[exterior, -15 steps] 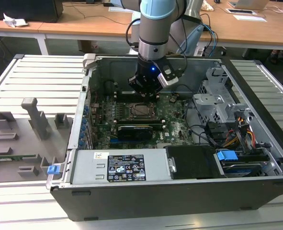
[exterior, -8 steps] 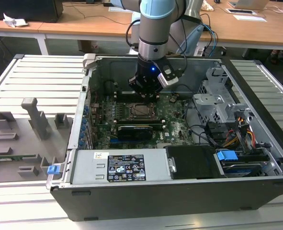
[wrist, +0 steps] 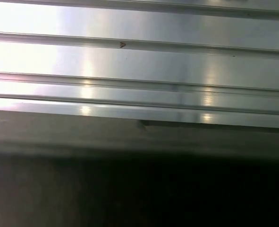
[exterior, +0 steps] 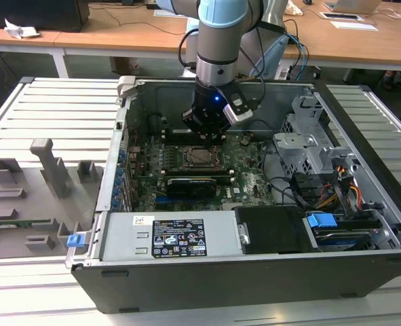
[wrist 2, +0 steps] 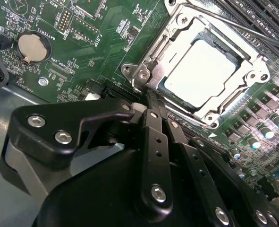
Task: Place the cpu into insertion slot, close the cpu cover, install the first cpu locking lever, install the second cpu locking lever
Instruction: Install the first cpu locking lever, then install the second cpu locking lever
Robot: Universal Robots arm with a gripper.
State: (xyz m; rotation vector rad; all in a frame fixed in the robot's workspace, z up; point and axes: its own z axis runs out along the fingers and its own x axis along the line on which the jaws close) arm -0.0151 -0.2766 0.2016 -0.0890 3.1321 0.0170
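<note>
In the second wrist view the black fingers (wrist 2: 151,111) lay pressed together, nothing between them, their tips (wrist 2: 148,97) meeting just at the corner of the cpu cover (wrist 2: 252,75). The cover lay flat over the insertion slot (wrist 2: 165,85), framing the cpu (wrist 2: 200,73), whose pale metal top showed through the square opening. A thin locking lever (wrist 2: 233,23) ran along the far side of the cover, beside the dark memory slots (wrist 2: 266,19). A round coin battery (wrist 2: 31,48) sat on the green motherboard (wrist 2: 106,28), well apart from the socket.

In the exterior view the gripper (exterior: 205,136) hung inside the open computer case (exterior: 207,278), just behind the cpu (exterior: 201,157), with a long black expansion card (exterior: 197,185) just in front of the socket. The case rested on a ribbed metal desk (exterior: 58,109). The first wrist view showed ribbed metal panelling (wrist: 139,61).
</note>
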